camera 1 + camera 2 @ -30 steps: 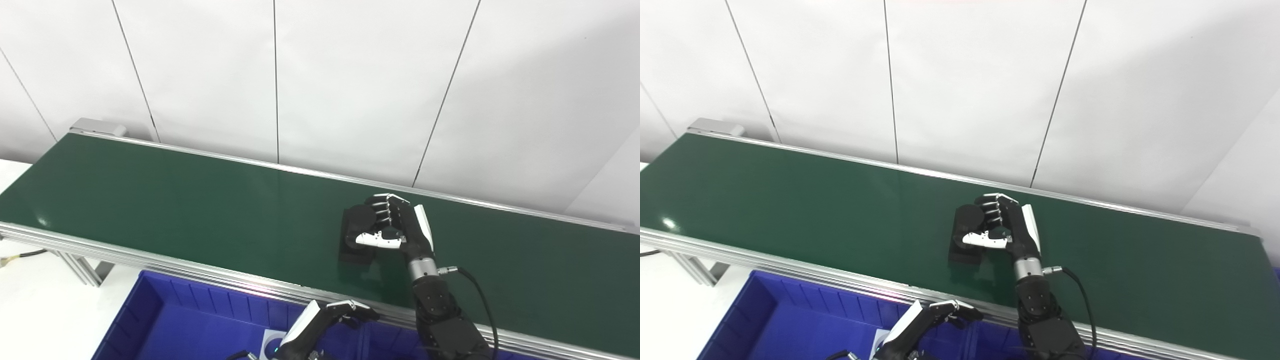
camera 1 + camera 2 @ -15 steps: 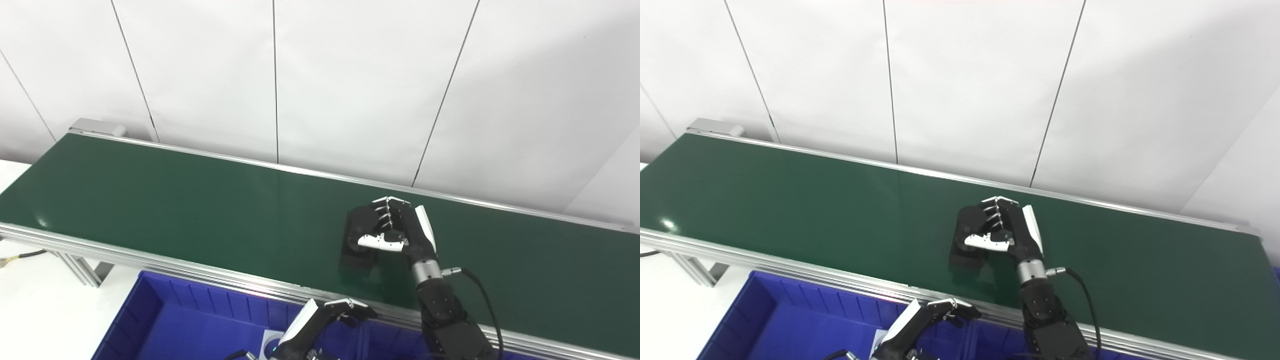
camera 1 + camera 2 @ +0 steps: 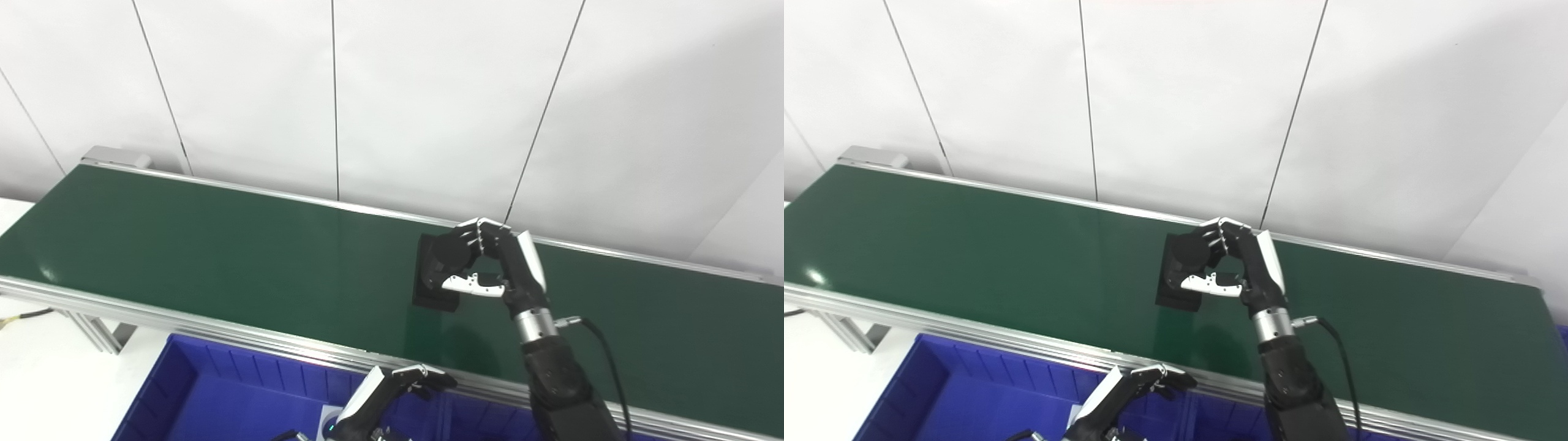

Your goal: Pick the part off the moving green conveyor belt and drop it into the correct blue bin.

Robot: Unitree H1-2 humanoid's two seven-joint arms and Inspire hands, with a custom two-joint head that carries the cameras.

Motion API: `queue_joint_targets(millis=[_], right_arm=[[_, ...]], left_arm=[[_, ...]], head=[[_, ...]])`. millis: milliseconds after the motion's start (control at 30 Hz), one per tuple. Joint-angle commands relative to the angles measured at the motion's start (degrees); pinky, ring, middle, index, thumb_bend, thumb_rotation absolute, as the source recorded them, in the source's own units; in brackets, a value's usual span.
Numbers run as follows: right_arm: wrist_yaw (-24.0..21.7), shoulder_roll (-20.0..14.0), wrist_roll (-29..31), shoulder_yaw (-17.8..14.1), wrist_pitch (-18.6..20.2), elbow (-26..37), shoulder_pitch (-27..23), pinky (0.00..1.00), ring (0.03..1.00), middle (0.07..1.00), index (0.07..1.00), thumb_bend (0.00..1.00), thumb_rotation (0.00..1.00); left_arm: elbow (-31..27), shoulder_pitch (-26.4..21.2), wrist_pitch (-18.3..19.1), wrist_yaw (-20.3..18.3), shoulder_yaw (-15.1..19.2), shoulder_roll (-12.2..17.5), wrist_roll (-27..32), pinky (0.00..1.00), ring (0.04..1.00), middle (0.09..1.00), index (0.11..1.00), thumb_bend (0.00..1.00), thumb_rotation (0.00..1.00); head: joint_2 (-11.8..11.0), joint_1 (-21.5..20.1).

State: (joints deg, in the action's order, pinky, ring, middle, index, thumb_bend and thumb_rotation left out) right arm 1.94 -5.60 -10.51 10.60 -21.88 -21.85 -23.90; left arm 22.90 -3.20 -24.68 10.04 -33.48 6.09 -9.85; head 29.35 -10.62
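Observation:
The part is black, a flat oblong base with a round cylinder on top. My right hand is shut on it, fingers over the cylinder and thumb under it. It holds the part tilted a little above the middle of the green conveyor belt, with its shadow on the belt below. My left hand is low at the picture's bottom, over the blue bin, empty with fingers loosely bent. The part also shows in the right eye view.
The belt's silver front rail runs between the belt and the bin. A divider wall splits the bin near my left hand. White wall panels stand close behind the belt. A white tabletop lies at the lower left.
My right hand closed on the part and raised it off the belt, toward the far rail. The part now tilts. The left hand has barely moved.

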Motion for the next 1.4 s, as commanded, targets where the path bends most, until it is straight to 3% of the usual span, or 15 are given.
queue_joint_targets(millis=[0,233,267,433,633,800,1033,1367], right_arm=[[-0.6,-0.8,0.0,-1.0,0.6,4.5,1.0,0.32,0.374,0.442,0.495,0.53,0.0],[0.1,-1.7,-0.1,-4.3,1.6,14.1,8.6,0.3,0.36,0.441,0.494,0.53,0.0],[0.2,-1.4,0.1,-4.8,2.0,15.0,9.4,0.3,0.361,0.443,0.494,0.53,0.0],[1.2,-0.6,-0.8,-7.0,2.9,17.5,12.5,0.29,0.355,0.435,0.499,0.53,0.0],[2.3,-0.4,-3.3,-8.5,6.6,21.3,17.3,0.31,0.365,0.431,0.5,0.53,0.0],[1.8,-0.5,-3.6,-9.4,8.2,23.5,20.6,0.31,0.371,0.435,0.499,0.53,0.0],[1.6,-1.1,-4.6,-10.7,11.8,27.1,24.1,0.32,0.385,0.446,0.499,0.53,0.0],[1.1,-1.7,-3.3,-12.4,14.2,29.9,27.5,0.33,0.383,0.446,0.494,0.53,0.0]], left_arm=[[-1.6,-0.8,-2.2,-0.4,0.3,0.1,0.5,0.66,0.724,0.742,0.682,0.82,0.06],[-4.1,-0.2,-2.2,-4.5,2.9,1.2,3.5,0.68,0.744,0.758,0.699,0.78,0.1],[-4.6,-0.1,-2.2,-5.2,3.5,1.5,3.8,0.68,0.746,0.76,0.7,0.78,0.1],[-6.4,0.2,-2.2,-8.1,6.3,2.6,4.9,0.69,0.756,0.763,0.705,0.76,0.12],[-9.0,1.2,-2.2,-12.5,10.5,3.6,8.1,0.68,0.749,0.761,0.697,0.78,0.12],[-11.5,1.9,-2.2,-15.5,13.5,3.5,8.9,0.66,0.749,0.761,0.697,0.78,0.1],[-12.1,1.1,-2.2,-19.5,17.0,2.6,11.4,0.65,0.74,0.755,0.691,0.78,0.06],[-12.6,0.5,-1.9,-22.7,20.2,1.4,12.3,0.67,0.744,0.762,0.691,0.79,0.07]], head=[[0.0,0.0],[2.8,-7.6],[4.0,-10.9],[5.6,-15.8],[7.7,-23.0],[9.3,-25.0],[13.9,-27.0],[15.8,-28.3]])
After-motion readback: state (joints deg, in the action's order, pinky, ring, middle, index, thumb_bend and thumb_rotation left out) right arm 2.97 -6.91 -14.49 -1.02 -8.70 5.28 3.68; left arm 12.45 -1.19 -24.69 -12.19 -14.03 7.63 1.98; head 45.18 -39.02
